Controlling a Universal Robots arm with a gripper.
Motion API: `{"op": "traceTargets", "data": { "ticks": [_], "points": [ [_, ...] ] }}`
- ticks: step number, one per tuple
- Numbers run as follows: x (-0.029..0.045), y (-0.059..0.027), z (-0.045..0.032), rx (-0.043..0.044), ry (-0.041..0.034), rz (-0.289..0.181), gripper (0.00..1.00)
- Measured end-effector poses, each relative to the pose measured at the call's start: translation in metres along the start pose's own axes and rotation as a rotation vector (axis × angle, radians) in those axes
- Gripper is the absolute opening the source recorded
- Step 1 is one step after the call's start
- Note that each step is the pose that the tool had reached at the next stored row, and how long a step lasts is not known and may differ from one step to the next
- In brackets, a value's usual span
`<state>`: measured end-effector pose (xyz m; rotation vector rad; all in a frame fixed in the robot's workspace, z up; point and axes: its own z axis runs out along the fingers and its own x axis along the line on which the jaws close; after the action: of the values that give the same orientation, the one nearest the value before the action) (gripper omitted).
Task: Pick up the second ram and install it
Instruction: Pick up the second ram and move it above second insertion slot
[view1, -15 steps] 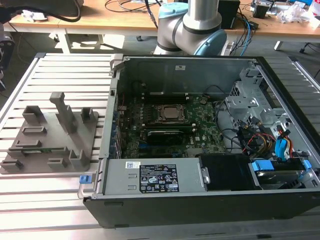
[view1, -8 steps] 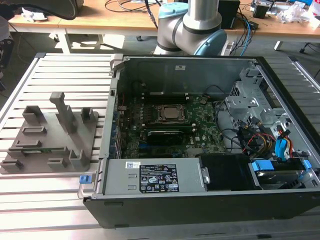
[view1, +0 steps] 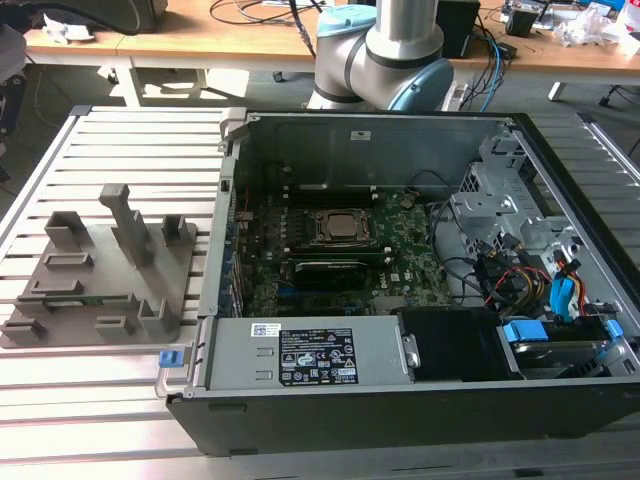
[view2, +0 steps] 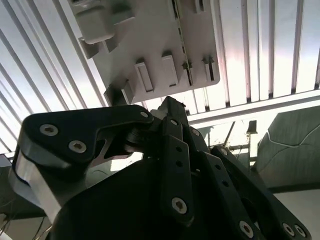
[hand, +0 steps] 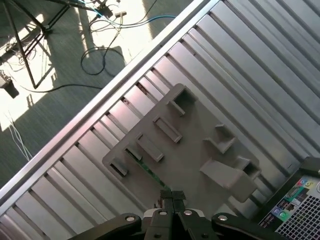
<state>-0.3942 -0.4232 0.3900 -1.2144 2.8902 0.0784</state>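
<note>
Hanging closed and empty, the black pincer faced the thin green ram stick beneath it in a grey plastic tray; it seemed light, stiff and fragile, best pinched edgewise.

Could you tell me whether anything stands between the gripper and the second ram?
Nothing visible does. In the first wrist view the gripper hangs above the grey holder tray, where the second ram lies uncovered.
</note>
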Motion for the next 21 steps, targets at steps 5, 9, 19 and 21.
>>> {"op": "traceTargets", "data": {
  "ticks": [5,9,19,21],
  "points": [
    [0.0000,0.0000,0.0000,-0.0021,0.0037,-0.087,0.11],
    [0.0000,0.0000,0.0000,-0.0034,0.0059,-0.136,0.11],
    [-0.0001,-0.0001,0.0000,-0.0052,0.0143,-0.278,0.11],
    [0.0000,0.0000,0.0000,-0.0042,0.0171,-0.297,0.11]
  ]
}}
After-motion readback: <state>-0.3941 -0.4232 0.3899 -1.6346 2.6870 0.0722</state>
